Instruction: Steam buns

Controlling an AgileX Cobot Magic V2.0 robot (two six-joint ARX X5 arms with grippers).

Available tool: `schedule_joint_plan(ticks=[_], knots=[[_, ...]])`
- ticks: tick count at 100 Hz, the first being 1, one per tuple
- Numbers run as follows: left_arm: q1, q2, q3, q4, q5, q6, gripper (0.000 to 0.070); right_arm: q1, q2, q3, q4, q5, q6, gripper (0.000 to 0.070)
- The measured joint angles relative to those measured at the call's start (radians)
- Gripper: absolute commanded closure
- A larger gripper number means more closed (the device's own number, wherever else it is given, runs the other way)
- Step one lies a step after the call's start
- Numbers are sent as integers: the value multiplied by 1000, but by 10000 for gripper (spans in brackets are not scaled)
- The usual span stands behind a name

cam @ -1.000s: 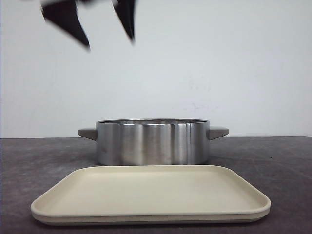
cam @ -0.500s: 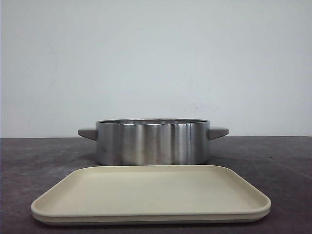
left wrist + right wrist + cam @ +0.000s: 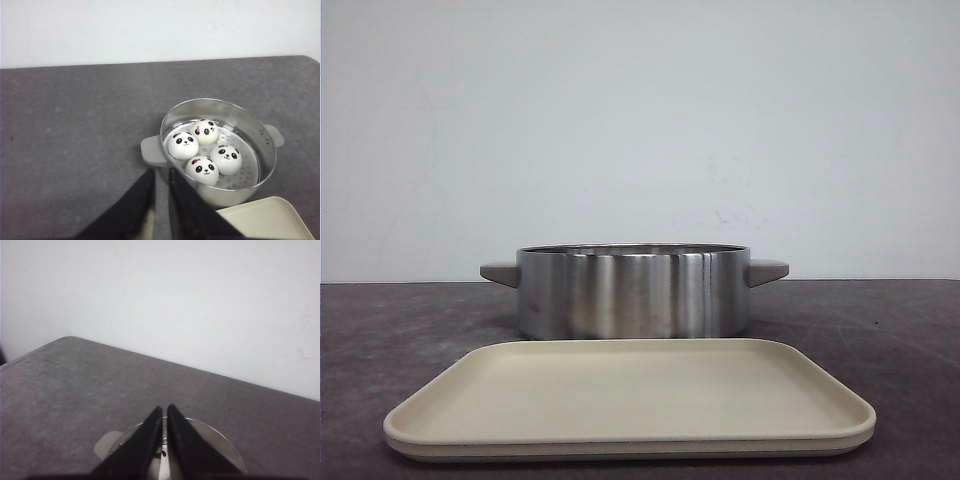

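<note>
While neither arm shows up in the front view, both wrist cams catch their hands. All four buns [image 3: 205, 150] sit together inside the steel steamer pot [image 3: 268, 150], on its perforated floor, panda faces up. That pot rests on the dark grey surface [image 3: 880, 330], just behind a beige tray [image 3: 630, 395]. Left hand [image 3: 161, 186] hangs above the surface beside the pot's handle, fingers nearly together, gripping nothing. Right hand [image 3: 164, 421] hovers over the pot, clenched and empty too.
</note>
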Motion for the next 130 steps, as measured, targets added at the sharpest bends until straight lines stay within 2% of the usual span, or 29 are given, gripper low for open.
schedule_joint_plan(ticks=[63,76,83,88,98,119,130], knots=[[0,0,0,2,0,0,700,-8,-50,-1,-17,-2,0,691],[0,0,0,2,0,0,700,-36,-146,-1,-130,-1,0,691],[0,0,0,2,0,0,700,-79,-205,-3,-229,0,-7,691],[0,0,0,2,0,0,700,-119,-247,-27,-251,2,-17,691],[0,0,0,2,0,0,700,-210,-341,-145,-183,-4,-51,691],[0,0,0,2,0,0,700,-401,-590,-541,124,-99,-99,691],[0,0,0,2,0,0,700,-484,-737,-738,147,-129,-105,691]])
